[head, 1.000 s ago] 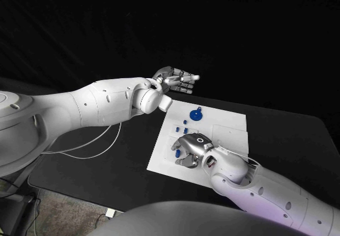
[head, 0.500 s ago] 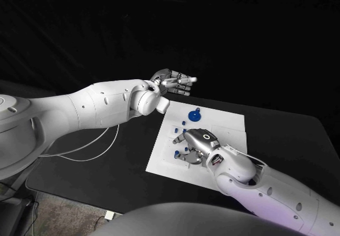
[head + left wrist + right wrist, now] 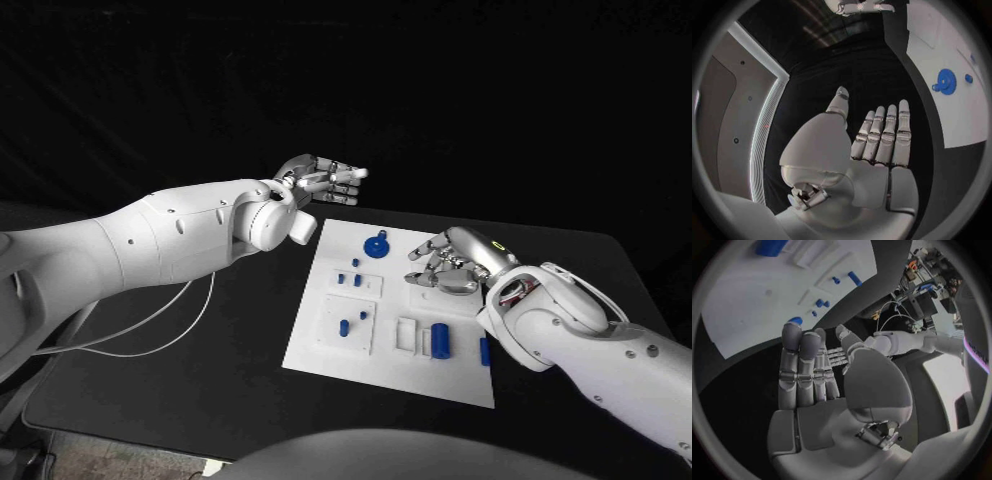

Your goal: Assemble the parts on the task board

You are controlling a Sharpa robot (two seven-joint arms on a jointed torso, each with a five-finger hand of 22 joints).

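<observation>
While both hands hang empty in the air, the task board (image 3: 378, 352) lies flat in the middle of the black table (image 3: 188, 380), its blue parts spread across it. The left hand (image 3: 320, 180) is raised beyond the board's far-left corner, fingers straight and side by side, holding nothing. The right hand (image 3: 454, 258) hovers above the board's far-right area, fingers loosely curved and apart, also holding nothing.

Near the far edge sits a round blue gear-like part (image 3: 376, 246) with a small knob (image 3: 382, 233) just beside it. A few small blue pegs (image 3: 356, 280) stand in a recessed block nearer the middle, and 2 more small pieces (image 3: 345, 325) lie on a raised pad toward the near-left. A larger blue cylinder (image 3: 438, 341) lies near the front edge, with a short blue piece (image 3: 485, 350) just beside it at the right rim.

These parts look like rigid plastic: light, stiff, smooth and probably a little slippery against metal fingers. The pegs are small, so a fingertip pinch on their sides seems the safest hold. The cylinder likely wants a pinch across its middle, lest it roll. The gear is probably best taken by its rim.
</observation>
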